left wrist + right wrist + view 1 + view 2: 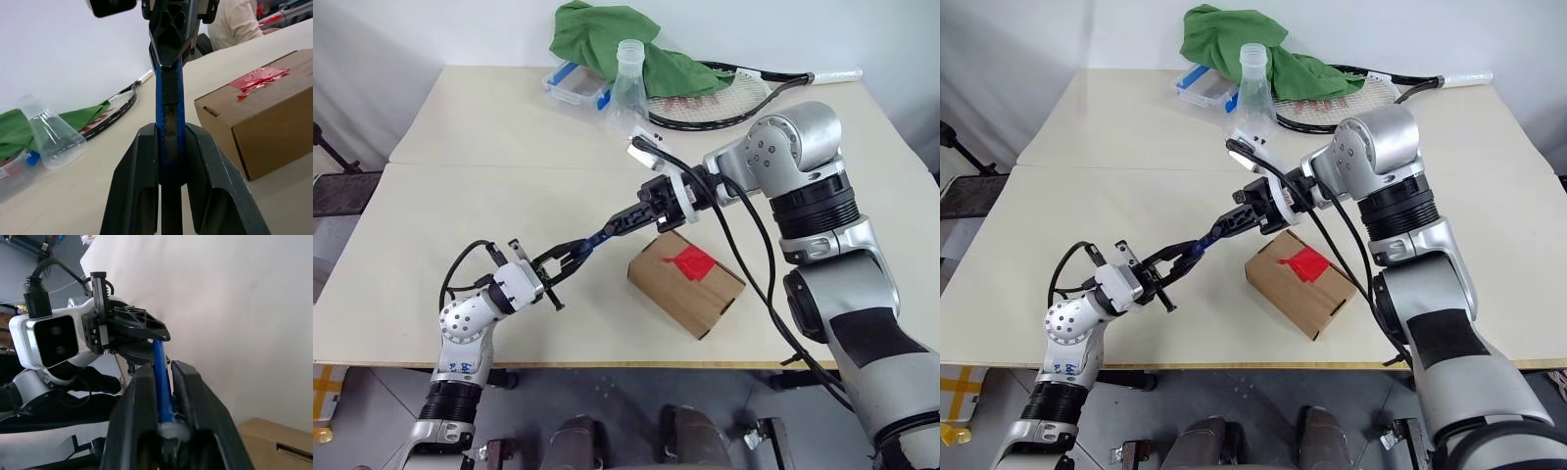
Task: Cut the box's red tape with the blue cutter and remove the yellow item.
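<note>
The blue cutter (597, 236) hangs in the air above the table, gripped at both ends. My left gripper (570, 253) is shut on its near end, and its fingers (142, 186) press the handle from both sides. My right gripper (619, 225) is shut on the far end, and its fingers (142, 396) hug the blue shaft (159, 367). Just right of the cutter the brown cardboard box (685, 284) lies on the table with its lid closed. The crumpled red tape (693, 261) sits on top of the box. The yellow item is hidden.
At the back of the table (489, 196) lie a green cloth (617, 44), a clear flask (628, 88), a clear plastic container with blue trim (576, 83) and a racket (724, 98). A person (234, 19) sits in front of the table.
</note>
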